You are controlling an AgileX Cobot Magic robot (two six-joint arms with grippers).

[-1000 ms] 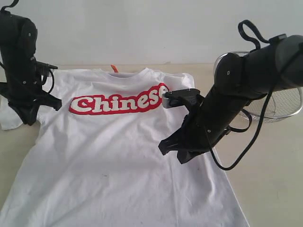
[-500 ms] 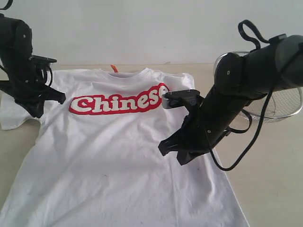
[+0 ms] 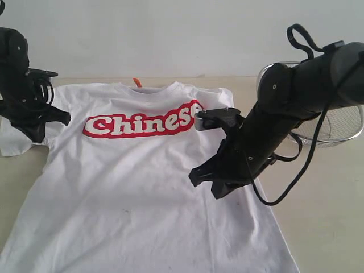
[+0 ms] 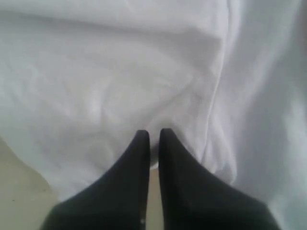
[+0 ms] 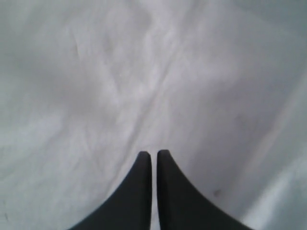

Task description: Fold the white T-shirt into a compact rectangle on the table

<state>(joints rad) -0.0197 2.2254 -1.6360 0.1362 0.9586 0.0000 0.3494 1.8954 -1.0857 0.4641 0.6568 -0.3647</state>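
Note:
The white T-shirt (image 3: 142, 176) lies spread flat, front up, on the table (image 3: 327, 222), with red "Chinese" lettering (image 3: 142, 122) across the chest and an orange neck tag (image 3: 136, 82) at the collar. My left gripper (image 3: 35, 135) is low at the shirt's left sleeve (image 3: 14, 142). It is shut, and in the left wrist view its gripper (image 4: 153, 134) points at the sleeve's hem with bare table behind it. My right gripper (image 3: 206, 185) hovers over the shirt's right side. It is shut and empty, and the right wrist view shows this gripper (image 5: 153, 154) over plain white cloth (image 5: 144, 76).
A silver wire-mesh basket (image 3: 341, 128) stands at the back right, partly behind the right arm. A black cable (image 3: 284, 196) loops down from that arm over the table. A pale wall rises behind the table's far edge.
The left arm swung slightly toward the shirt's middle, then back out to the sleeve. The right arm has barely shifted. The shirt lies as before.

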